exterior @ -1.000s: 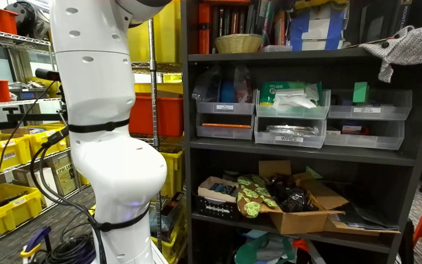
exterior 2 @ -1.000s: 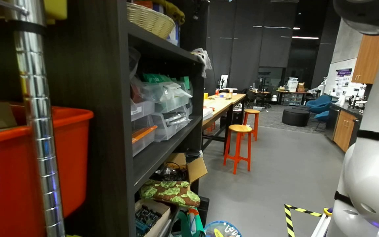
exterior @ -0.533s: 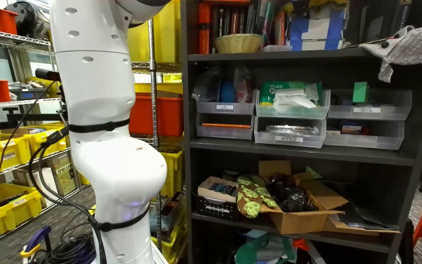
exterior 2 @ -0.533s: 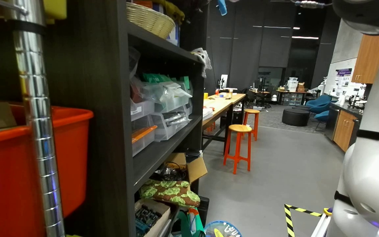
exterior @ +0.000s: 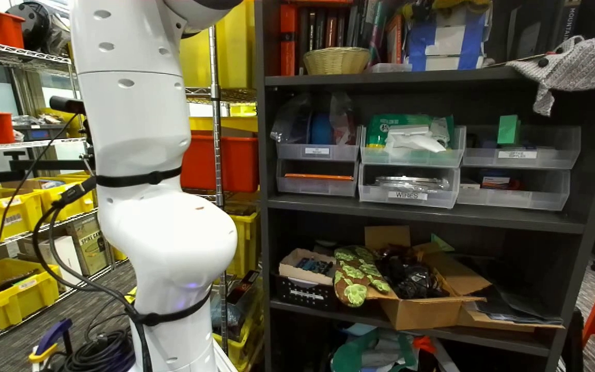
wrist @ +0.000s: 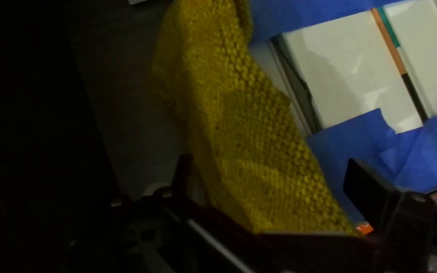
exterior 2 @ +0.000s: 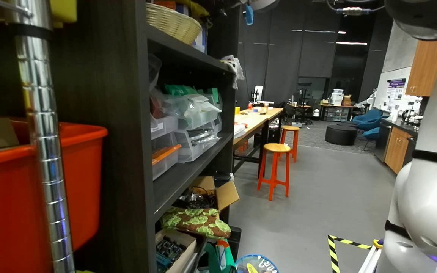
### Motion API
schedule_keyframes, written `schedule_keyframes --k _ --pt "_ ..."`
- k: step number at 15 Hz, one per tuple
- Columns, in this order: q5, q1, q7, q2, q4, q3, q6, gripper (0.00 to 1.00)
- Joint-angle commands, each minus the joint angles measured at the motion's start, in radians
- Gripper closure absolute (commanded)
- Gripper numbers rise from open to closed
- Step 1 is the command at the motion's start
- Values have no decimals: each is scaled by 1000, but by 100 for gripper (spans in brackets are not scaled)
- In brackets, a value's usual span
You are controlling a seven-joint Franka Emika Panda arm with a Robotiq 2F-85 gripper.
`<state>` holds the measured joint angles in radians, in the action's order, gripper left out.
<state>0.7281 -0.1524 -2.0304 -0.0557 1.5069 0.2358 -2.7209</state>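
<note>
My gripper point(wrist: 269, 170) is open in the wrist view, with one dark finger on each side of a yellow knitted cloth point(wrist: 256, 125). The cloth lies between the fingers, and I cannot tell whether they touch it. The cloth also shows on the top shelf in both exterior views point(exterior: 460, 6) point(exterior 2: 194, 9). It lies along and partly on a white box with blue tape point(wrist: 355, 72), which also shows in an exterior view point(exterior: 444, 44). A dark part of my gripper point(exterior: 422, 9) shows at the cloth in an exterior view; the rest is out of frame above.
A wicker basket point(exterior: 337, 61) and books point(exterior: 328, 28) stand beside the box on the dark shelf unit point(exterior: 421, 77). A grey knitted toy point(exterior: 561, 72) hangs over the shelf edge. Clear bins point(exterior: 411, 144) sit below. A metal rack post point(exterior 2: 46, 132) stands beside the unit.
My gripper has come into view at the yellow cloth. The wrist with its blue part and cable has come into the top of an exterior view. The cloth's outline has shifted slightly.
</note>
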Motion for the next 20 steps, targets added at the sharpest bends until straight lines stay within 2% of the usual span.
schedule_keyframes --k 1,4,10,11,12,13,18,20 --pt "149 -28 -169 -22 14 -6 -56 0" --pt "192 -35 -223 -13 -3 -6 -38 0" --pt "166 -38 -220 -2 -22 -3 -13 0" --pt "162 -37 -216 1 -26 -2 -10 5" --pt "159 -36 -212 3 -31 -1 -3 16" --pt "162 -35 -215 1 -30 1 3 32" --pt "159 -31 -205 7 -47 8 31 73" --pt "157 -28 -203 10 -54 10 40 86"
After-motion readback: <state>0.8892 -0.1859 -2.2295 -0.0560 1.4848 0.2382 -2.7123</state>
